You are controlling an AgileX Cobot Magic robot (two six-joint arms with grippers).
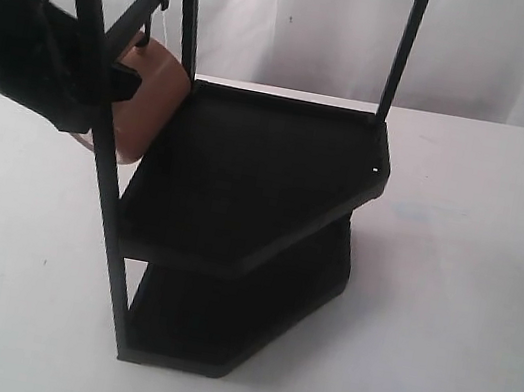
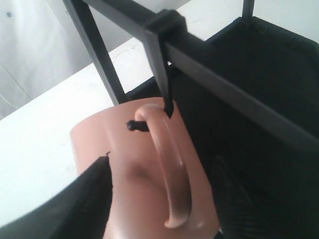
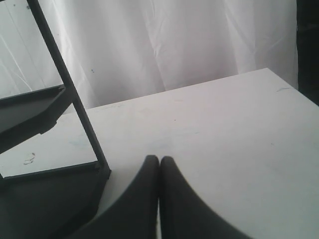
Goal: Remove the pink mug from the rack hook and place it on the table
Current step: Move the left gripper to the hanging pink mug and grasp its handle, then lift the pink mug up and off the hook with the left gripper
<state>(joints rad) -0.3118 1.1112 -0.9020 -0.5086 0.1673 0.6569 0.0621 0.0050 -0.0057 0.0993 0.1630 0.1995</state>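
The pink mug (image 1: 153, 101) (image 2: 139, 189) hangs by its loop handle from the rack hook (image 2: 162, 79), which is clipped to the top side bar of the rack (image 1: 256, 175). My left gripper (image 1: 123, 88) (image 2: 162, 199) reaches in from the left and is closing on the mug's body. One black finger (image 2: 92, 194) stands at its side; the other is lost against the dark shelf behind. The hook's tip (image 2: 135, 125) still pokes through the handle. Over the table (image 3: 224, 124), beside a rack upright (image 3: 75, 99), my right gripper (image 3: 159, 162) is shut on nothing; the exterior view does not show it.
The rack's two angular shelves (image 1: 246, 285) fill the middle of the white table (image 1: 458, 292). A white curtain (image 1: 303, 21) hangs behind. The left arm's dark bulk (image 1: 25, 43) sits at the table's far left.
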